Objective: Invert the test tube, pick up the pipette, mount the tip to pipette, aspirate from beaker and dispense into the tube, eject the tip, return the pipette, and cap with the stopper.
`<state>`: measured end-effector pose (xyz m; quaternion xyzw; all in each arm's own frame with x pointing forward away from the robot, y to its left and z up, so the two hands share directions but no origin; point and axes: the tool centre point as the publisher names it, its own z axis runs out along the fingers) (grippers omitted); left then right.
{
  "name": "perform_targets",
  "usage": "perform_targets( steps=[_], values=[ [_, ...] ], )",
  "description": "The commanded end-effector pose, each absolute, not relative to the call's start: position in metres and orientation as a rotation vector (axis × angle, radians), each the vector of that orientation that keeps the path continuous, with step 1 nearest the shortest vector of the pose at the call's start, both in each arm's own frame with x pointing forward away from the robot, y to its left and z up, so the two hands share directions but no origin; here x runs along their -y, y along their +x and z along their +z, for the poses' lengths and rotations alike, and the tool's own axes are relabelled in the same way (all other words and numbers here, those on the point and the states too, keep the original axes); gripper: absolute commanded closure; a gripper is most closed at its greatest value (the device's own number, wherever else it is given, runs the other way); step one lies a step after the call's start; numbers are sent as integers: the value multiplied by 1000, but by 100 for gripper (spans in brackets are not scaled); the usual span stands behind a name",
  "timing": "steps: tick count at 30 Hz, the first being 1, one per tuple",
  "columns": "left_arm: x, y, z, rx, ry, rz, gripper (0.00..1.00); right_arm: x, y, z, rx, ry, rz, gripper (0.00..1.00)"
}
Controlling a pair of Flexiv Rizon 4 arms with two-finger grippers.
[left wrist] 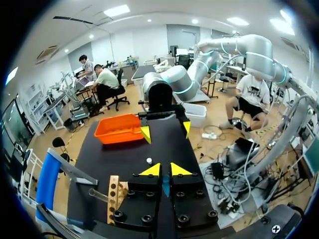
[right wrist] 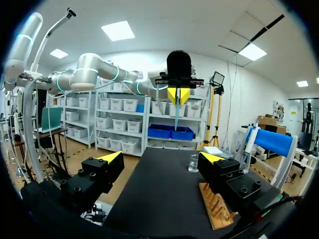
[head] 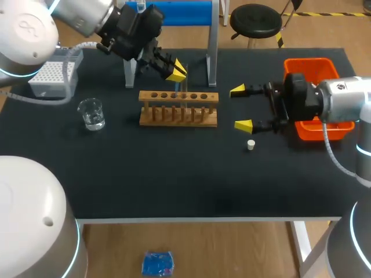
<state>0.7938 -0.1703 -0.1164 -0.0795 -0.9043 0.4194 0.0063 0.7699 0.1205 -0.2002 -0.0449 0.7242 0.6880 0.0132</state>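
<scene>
The left gripper (head: 177, 72) hung over the wooden test tube rack (head: 178, 119). Its yellow tips were pressed together on the pipette, which hung vertical above the rack's row of holes. The right gripper (head: 240, 108) sat at three o'clock from the rack, its fingers spread wide. The white stopper (head: 251, 145) lay on the black table (head: 174, 185) at five o'clock from the rack, near the right gripper's closer finger. The glass beaker (head: 91, 113) stood at nine o'clock from the rack. The orange bin (head: 307, 61) sat far out at three o'clock, partly behind the right arm.
</scene>
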Motion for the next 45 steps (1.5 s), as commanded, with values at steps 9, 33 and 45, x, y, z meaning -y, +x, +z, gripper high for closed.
perform_targets(
  steps=[9, 33, 45],
  values=[
    [208, 789, -132, 2850, -60, 1391, 100, -121, 770, -200, -2254, -137, 2141, 0],
    [240, 776, -143, 2855, 51, 1453, 100, -121, 770, -200, -2254, -137, 2141, 0],
    [240, 776, -143, 2855, 51, 1453, 100, -130, 758, -195, -2241, -154, 2200, 0]
  ],
)
